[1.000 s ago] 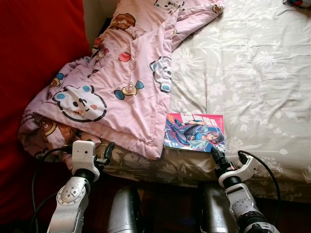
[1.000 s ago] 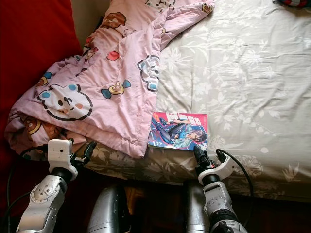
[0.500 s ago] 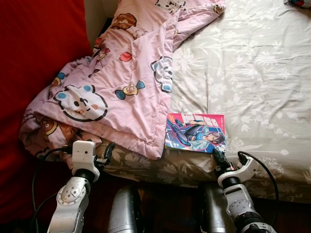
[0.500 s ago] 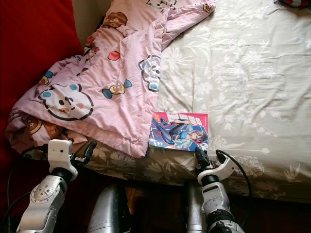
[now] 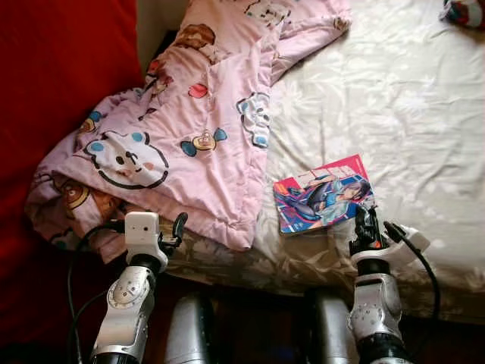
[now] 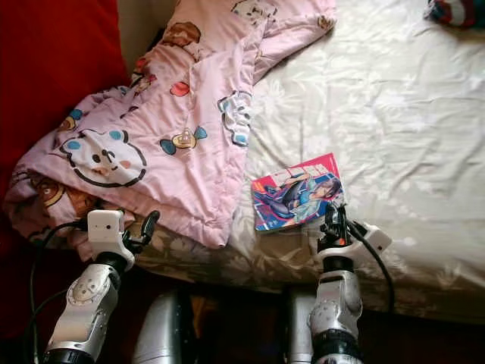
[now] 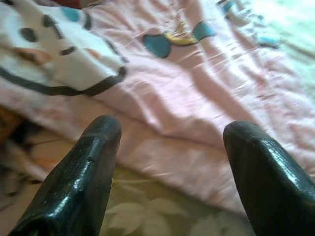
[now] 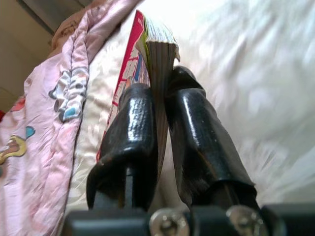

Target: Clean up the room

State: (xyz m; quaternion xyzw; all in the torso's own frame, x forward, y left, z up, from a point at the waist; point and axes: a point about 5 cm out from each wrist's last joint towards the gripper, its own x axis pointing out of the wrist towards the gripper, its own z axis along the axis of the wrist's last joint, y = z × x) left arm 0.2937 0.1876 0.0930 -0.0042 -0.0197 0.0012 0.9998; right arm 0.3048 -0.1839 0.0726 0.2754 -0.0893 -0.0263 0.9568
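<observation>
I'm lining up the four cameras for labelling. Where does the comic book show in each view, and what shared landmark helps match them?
Left eye view: comic book lies lower right of centre on the bed, at the right gripper.
Right eye view: comic book just right of centre.
Left wrist view: not in it.
Right wrist view: seen edge-on, clamped between the fingers.
Shared landmark: the pink cartoon blanket.

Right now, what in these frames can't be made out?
- Object at the bed's far corner: cut off by the left eye view's edge.
- Comic book title: too small, blurred.
- Book's lower edge: hidden by the right gripper clamping it.
- Bedspread pattern: washed out by glare.
- Under the pink blanket: hidden.
</observation>
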